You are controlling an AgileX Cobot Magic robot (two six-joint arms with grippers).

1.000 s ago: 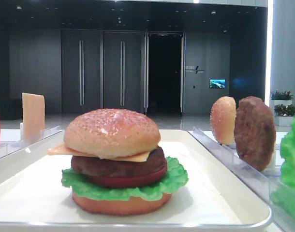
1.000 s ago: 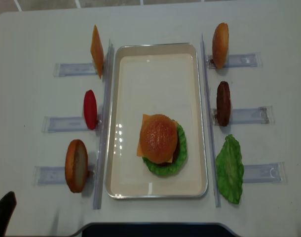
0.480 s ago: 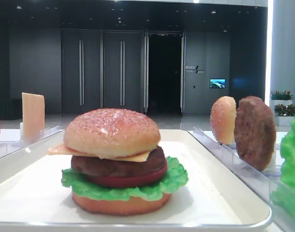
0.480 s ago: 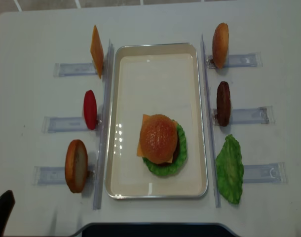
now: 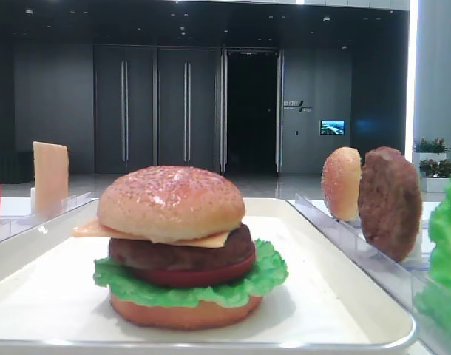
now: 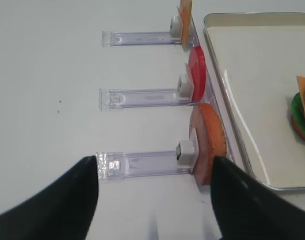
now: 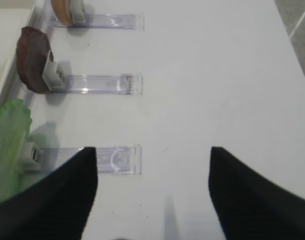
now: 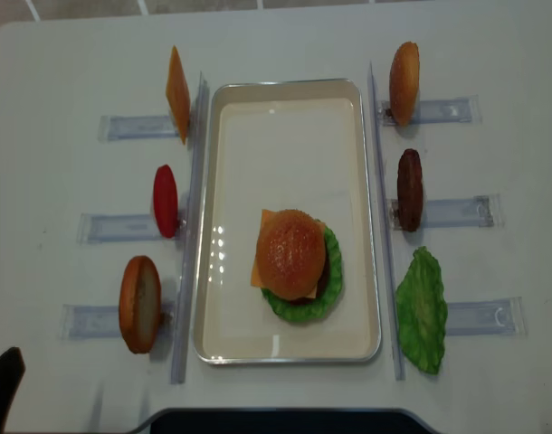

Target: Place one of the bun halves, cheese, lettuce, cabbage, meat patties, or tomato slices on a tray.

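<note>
On the cream tray [image 8: 231,163] stands a stacked burger with a speckled top bun [image 8: 290,253], cheese [image 5: 211,239], a patty [image 5: 174,255], a tomato slice and lettuce [image 5: 266,274]. In the right racks stand another speckled bun half [image 8: 404,83], a meat patty [image 8: 409,190] and a lettuce leaf [image 8: 422,309]. The left racks hold a cheese slice [image 8: 176,93], a tomato slice [image 8: 165,201] and a smooth bun half [image 6: 210,142]. My left gripper [image 6: 155,165] hangs open and empty near that bun's rack. My right gripper [image 7: 152,152] is open and empty beside the lettuce rack [image 7: 112,160].
Clear plastic slotted racks [image 8: 122,127] lie on both sides of the tray on the white table [image 8: 59,54]. Long clear rails [image 8: 190,226] run along the tray's two long sides. The table's far edge shows at the top of the overhead view.
The dark tip of my left gripper has drawn slightly further out of the lower left corner of the overhead view. My right gripper has turned slightly.
</note>
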